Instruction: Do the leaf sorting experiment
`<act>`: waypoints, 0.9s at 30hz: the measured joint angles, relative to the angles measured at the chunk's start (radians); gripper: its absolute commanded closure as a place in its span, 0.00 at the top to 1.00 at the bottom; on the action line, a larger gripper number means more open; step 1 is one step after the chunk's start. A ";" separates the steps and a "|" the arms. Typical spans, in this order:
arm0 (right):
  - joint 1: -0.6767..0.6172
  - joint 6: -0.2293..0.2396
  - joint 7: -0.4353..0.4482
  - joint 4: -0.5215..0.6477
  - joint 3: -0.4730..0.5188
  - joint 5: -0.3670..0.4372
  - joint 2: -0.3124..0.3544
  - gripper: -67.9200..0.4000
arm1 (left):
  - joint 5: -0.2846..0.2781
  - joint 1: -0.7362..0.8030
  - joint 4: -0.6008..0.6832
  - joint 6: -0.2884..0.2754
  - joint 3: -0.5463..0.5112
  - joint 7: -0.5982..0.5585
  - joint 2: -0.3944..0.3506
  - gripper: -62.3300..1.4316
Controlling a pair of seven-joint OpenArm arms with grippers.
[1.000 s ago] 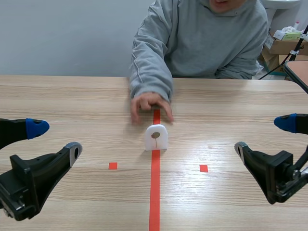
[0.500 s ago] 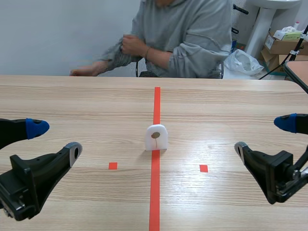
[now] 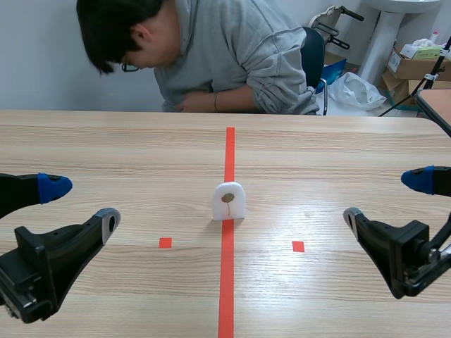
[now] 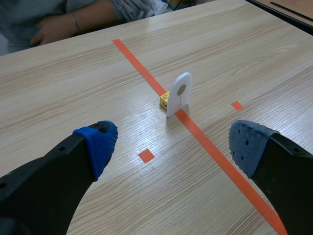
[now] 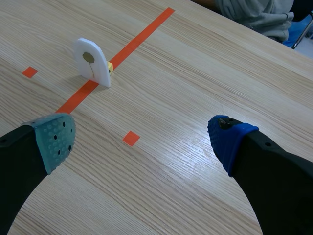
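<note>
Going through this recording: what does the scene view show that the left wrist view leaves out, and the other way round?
Only the scene view: the right claw, open, and cardboard boxes beyond the table. Only the left wrist view: a small yellow block at the foot of the white card, on its far side. Both: the card with its leaf, standing on the orange tape line, the open left claw, and the person.

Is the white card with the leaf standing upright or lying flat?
Upright. The white card stands on its lower edge on the tape line, rounded top up, a yellow block behind it.
</note>
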 measured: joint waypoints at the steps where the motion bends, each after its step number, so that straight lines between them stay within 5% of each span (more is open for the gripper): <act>1: 0.000 0.000 0.000 0.000 0.000 0.000 0.000 0.81 | 0.000 0.000 0.000 0.000 0.000 0.000 0.000 0.80; 22: 0.000 0.000 0.000 0.000 0.000 0.000 0.000 0.81 | 0.000 0.000 0.000 0.000 0.000 0.000 0.000 0.79; 27: 0.000 0.003 0.000 0.000 0.000 0.000 0.000 0.81 | 0.003 -0.060 -0.003 -0.016 0.005 0.117 -0.008 0.79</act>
